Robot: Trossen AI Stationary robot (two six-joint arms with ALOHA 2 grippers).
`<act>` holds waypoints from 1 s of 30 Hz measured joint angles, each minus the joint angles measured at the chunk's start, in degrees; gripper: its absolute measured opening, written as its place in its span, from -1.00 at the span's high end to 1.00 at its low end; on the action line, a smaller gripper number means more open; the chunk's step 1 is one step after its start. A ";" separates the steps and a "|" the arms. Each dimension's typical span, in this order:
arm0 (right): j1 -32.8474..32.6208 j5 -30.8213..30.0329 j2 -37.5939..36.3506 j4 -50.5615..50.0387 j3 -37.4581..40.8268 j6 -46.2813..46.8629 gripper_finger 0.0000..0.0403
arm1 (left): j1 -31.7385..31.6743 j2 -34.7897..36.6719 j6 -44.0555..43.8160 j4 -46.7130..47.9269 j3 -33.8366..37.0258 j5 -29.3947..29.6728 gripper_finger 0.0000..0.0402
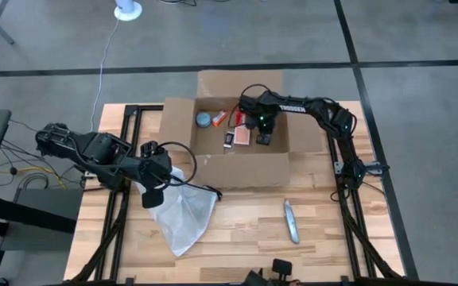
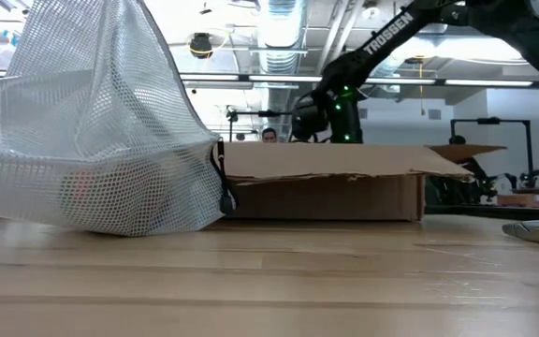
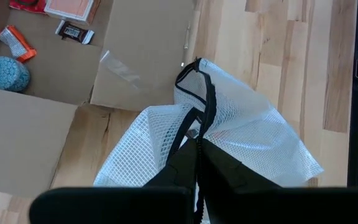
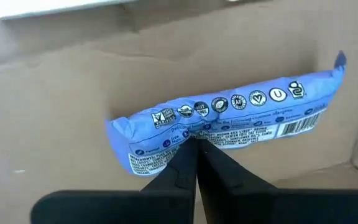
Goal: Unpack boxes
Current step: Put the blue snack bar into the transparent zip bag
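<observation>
1. Nearest us in the right wrist view is the blue snack wrapper [image 4: 222,127], pinched at its lower edge by the right gripper [image 4: 196,149], whose fingers are clenched on it inside the cardboard box [image 1: 237,139].
2. The box sits open at the far middle of the table [image 1: 324,230], flaps spread, so we can reach straight down into it.
3. Left in it are a round teal tin [image 1: 204,119], an orange-wrapped bar [image 1: 219,118], a small dark bar [image 1: 228,141] and a reddish flat pack [image 1: 244,137].
4. The left gripper [image 1: 154,193] holds the rim of the white mesh bag [image 1: 185,214] just beside the box's near left corner; we judge it keeps the mouth up to receive items.
5. A silver folding knife [image 1: 291,220] lies apart on the near side.
</observation>
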State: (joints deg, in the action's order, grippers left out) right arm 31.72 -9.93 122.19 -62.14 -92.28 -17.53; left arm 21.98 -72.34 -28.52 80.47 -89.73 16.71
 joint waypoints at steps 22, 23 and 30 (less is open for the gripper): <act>4.45 12.13 0.00 -3.19 -4.93 31.04 -0.06 | 0.00 0.02 -1.39 0.00 0.00 -3.26 1.00; 4.45 12.09 0.00 -2.47 -4.70 31.52 -0.15 | -0.01 0.02 -1.37 0.17 0.00 -3.31 1.00; 4.45 11.35 -0.01 3.07 -1.19 35.71 -0.57 | -0.02 0.02 -1.31 1.33 0.00 -3.39 1.00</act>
State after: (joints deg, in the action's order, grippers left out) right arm 36.16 1.42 122.18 -59.07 -93.47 18.18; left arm 21.96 -72.31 -29.82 81.80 -89.73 13.32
